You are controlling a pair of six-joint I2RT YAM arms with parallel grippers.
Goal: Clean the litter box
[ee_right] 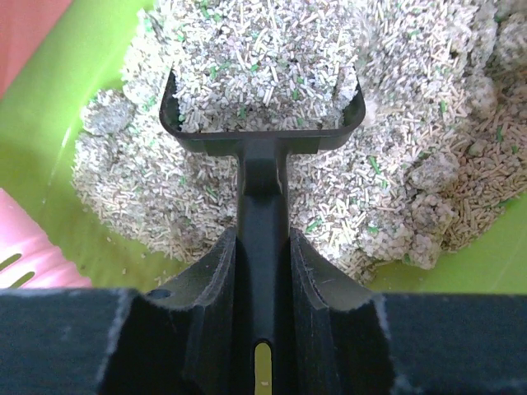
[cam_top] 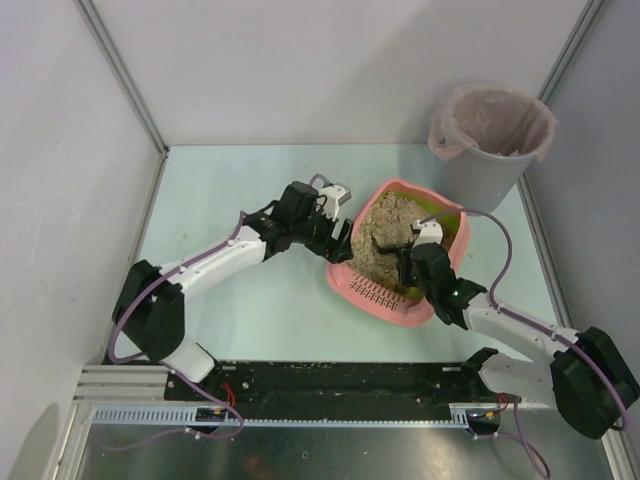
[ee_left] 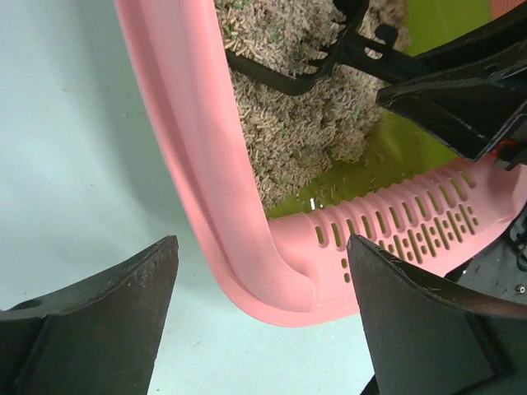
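a grey round bucket (cam_top: 480, 175) stands upright at the far right corner of the pale green table (cam_top: 265, 320), lined with a pinkish bag (cam_top: 495, 115) folded over its rim. white walls (cam_top: 330, 60) enclose the table. a black scoop (ee_right: 262, 164) has a square head and slotted handle.

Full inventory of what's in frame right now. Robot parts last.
litter box: one, pink with yellow-green lining, centre-right of the table
litter: one heap, beige with grey clumps, inside the litter box
scoop: one, black, head pushed into the litter and holding some
bucket: one, grey, far right corner of the table
bag: one, pinkish, lining the bucket
table: one, pale green, under everything
left gripper: one, black, open, fingers either side of the litter box rim
right gripper: one, black, shut on the scoop handle, over the litter box
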